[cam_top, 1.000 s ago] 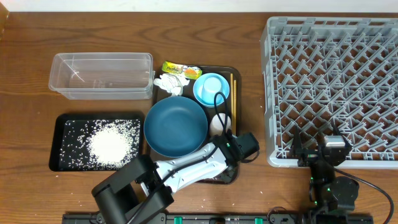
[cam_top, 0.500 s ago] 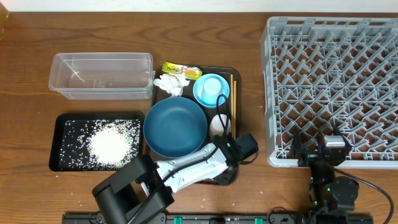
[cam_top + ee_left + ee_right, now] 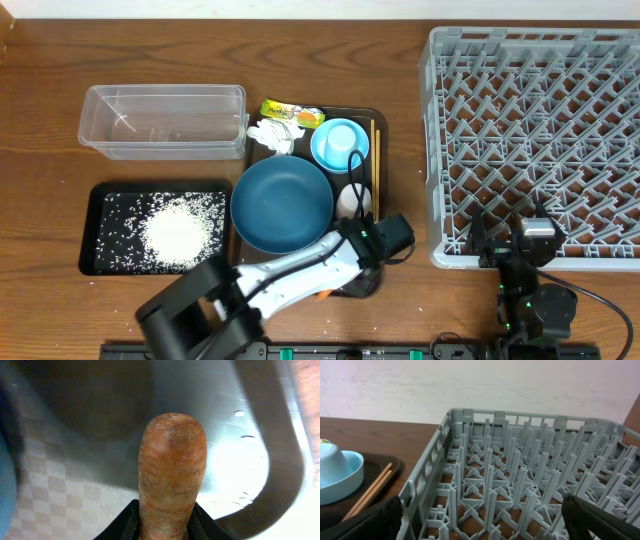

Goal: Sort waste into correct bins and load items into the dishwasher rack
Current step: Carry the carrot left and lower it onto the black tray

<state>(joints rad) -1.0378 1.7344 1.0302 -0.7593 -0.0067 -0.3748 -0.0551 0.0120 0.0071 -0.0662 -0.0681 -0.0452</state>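
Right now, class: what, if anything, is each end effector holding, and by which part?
The left end effector pinches the carrot by one end; the right end effector holds nothing.

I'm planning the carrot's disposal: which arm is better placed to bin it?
Left. The left gripper grips the carrot, and the black tray and clear tub lie on its side. The right gripper sits open by the rack.

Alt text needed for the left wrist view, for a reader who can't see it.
Close-up of an orange carrot filling the middle of the frame, its near end pressed between the left tool's two black fingers. Behind it lies the shiny dark serving tray, its rim curving at right, with a sliver of the blue bowl at the left edge.
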